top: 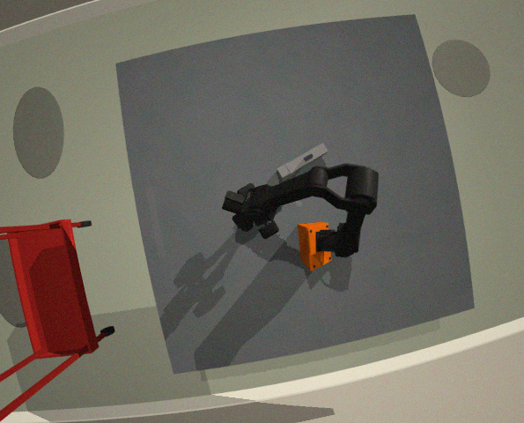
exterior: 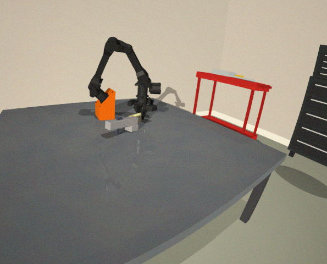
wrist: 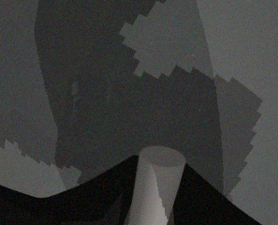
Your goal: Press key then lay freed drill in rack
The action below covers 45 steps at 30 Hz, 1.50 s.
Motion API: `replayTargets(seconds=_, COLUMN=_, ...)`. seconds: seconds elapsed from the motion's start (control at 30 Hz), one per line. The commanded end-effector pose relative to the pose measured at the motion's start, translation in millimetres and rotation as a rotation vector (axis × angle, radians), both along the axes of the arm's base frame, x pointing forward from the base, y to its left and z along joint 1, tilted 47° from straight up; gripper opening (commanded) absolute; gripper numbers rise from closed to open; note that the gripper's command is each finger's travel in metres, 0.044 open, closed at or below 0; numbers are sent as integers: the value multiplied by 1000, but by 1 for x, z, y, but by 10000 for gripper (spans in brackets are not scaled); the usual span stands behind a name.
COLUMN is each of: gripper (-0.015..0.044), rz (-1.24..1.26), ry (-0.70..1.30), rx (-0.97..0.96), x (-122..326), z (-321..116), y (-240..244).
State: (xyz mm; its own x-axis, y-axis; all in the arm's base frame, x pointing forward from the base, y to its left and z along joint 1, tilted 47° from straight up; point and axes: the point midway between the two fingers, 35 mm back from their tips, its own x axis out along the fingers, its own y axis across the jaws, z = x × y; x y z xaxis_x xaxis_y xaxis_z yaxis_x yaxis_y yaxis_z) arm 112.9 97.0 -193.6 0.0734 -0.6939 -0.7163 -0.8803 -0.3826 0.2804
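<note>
The drill (wrist: pixel 157 194) (exterior: pixel 135 115) is a grey cylinder with a pale yellow part. In the wrist view it sits between my dark fingers and points out over the bare table. My gripper (exterior: pixel 143 113) (top: pixel 252 214) has its fingers closed on the drill's sides, so it appears to be holding it. The rack (top: pixel 300 161) (exterior: pixel 119 123) is a light grey slotted bar lying on the table. In the overhead view it lies up and right of the gripper, partly under the arm. I cannot make out the key.
The orange block (top: pixel 309 246) (exterior: pixel 105 106) carries the arm's base. A red trolley (top: pixel 47 286) (exterior: pixel 231 82) stands beside the table. A black drawer cabinet (exterior: pixel 316 113) is at the far right. The dark table's edge (exterior: pixel 243 181) runs to the front right.
</note>
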Motion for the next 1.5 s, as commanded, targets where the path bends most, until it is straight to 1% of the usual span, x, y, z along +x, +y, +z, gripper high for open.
replayTargets(seconds=0.0, gripper=184, rz=0, ry=5, rx=-6, x=-1, z=1, y=-1)
replayTargets(seconds=0.33, gripper=440, rz=0, ry=5, rx=-6, x=-1, z=1, y=-1)
replayTargets(seconds=0.93, gripper=440, rz=4, ry=-2, rx=-24, x=-7, z=55, y=55)
replayTargets(seconds=1.07, gripper=440, rz=0, ry=-9, rx=-12, x=-4, z=55, y=52)
replayTargets(seconds=1.2, gripper=440, rz=-106, ry=-79, rx=75, x=20, z=71, y=61)
replayTargets(seconds=1.47, gripper=440, rz=-431, ry=-276, rx=237, x=97, z=96, y=65)
